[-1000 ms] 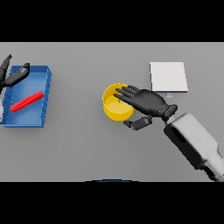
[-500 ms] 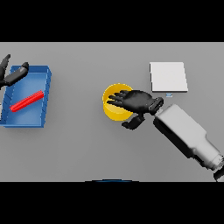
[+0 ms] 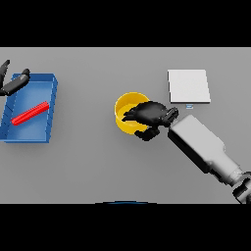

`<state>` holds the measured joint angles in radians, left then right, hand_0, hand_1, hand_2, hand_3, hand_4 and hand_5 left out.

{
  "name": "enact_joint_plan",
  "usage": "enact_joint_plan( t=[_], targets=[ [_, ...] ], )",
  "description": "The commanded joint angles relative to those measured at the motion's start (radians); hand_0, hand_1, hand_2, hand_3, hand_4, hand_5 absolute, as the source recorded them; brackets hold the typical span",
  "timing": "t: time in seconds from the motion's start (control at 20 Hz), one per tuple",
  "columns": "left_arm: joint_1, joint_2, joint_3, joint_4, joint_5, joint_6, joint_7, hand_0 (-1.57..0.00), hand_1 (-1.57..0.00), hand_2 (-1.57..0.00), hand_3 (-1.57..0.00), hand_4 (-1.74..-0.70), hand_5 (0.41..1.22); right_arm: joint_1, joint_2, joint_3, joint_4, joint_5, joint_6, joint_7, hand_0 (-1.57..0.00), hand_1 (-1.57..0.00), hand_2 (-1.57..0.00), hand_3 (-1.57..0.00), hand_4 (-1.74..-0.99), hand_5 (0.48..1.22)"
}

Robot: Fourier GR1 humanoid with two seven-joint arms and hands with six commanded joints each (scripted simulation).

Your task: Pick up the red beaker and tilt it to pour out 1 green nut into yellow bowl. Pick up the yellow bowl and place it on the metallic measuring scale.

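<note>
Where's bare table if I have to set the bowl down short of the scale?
Bare table lies between the blue tray and the yellow bowl, and along the whole near edge. It is tight by the scale, where the right hand curls over the bowl's rim. The left hand sits over the tray's far corner.

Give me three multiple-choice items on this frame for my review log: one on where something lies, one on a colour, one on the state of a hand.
1. Where does the red beaker lie?
A. inside the blue tray
B. on the scale
C. in the bowl

2. What colour is the bowl under the right hand?
A. green
B. yellow
C. white

3. How is the right hand?
A. flat on the scale
B. resting in the tray
C. fingers curled over the bowl's right rim

Answers: 1 A, the beaker lies tilted within the blue tray walls. 2 B, the bowl is yellow, left of the pale scale. 3 C, fingers and thumb close on the rim; the left hand shows at the tray's far-left corner.
</note>
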<state>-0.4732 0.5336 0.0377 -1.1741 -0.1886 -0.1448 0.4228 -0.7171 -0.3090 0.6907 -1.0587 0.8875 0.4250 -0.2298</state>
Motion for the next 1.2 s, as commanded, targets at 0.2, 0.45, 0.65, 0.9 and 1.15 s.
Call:
enact_joint_plan(
  t=[0.2, 0.45, 0.65, 0.9, 1.15],
  targets=[
    [-0.005, -0.003, -0.001, 0.002, -0.001, 0.002, 0.005, 0.00, 0.00, 0.00, 0.00, -0.79, 0.707, 0.009, -0.017, 0.007, -0.028, -0.009, 0.011, -0.035, -1.11, -1.09, -1.07, -0.88, -1.578, 1.113],
    [-0.004, -0.002, -0.008, -0.005, -0.004, -0.005, 0.005, 0.00, 0.00, 0.00, 0.00, -0.78, 0.710, -0.002, -0.019, -0.001, -0.030, -0.031, 0.063, -0.007, -1.42, -1.41, -1.32, -1.13, -1.688, 1.186],
    [-0.009, -0.003, -0.006, -0.002, -0.002, -0.002, 0.011, 0.00, 0.00, 0.00, 0.00, -0.78, 0.703, -0.003, -0.044, -0.011, -0.080, -0.048, 0.078, -0.011, -1.51, -1.51, -1.39, -1.20, -1.719, 1.207],
    [-0.007, -0.004, -0.016, -0.003, -0.014, 0.000, 0.002, 0.00, 0.00, 0.00, 0.00, -0.77, 0.705, -0.012, -0.090, -0.052, -0.172, -0.086, 0.149, 0.042, -1.55, -1.55, -1.48, -1.16, -1.734, 1.216],
    [-0.021, -0.005, 0.005, 0.007, 0.012, -0.006, 0.001, 0.00, 0.00, 0.00, 0.00, -0.79, 0.702, -0.006, -0.139, -0.083, -0.238, -0.090, 0.167, 0.108, -1.56, -1.56, -1.47, -1.19, -1.739, 1.219]
  ],
)
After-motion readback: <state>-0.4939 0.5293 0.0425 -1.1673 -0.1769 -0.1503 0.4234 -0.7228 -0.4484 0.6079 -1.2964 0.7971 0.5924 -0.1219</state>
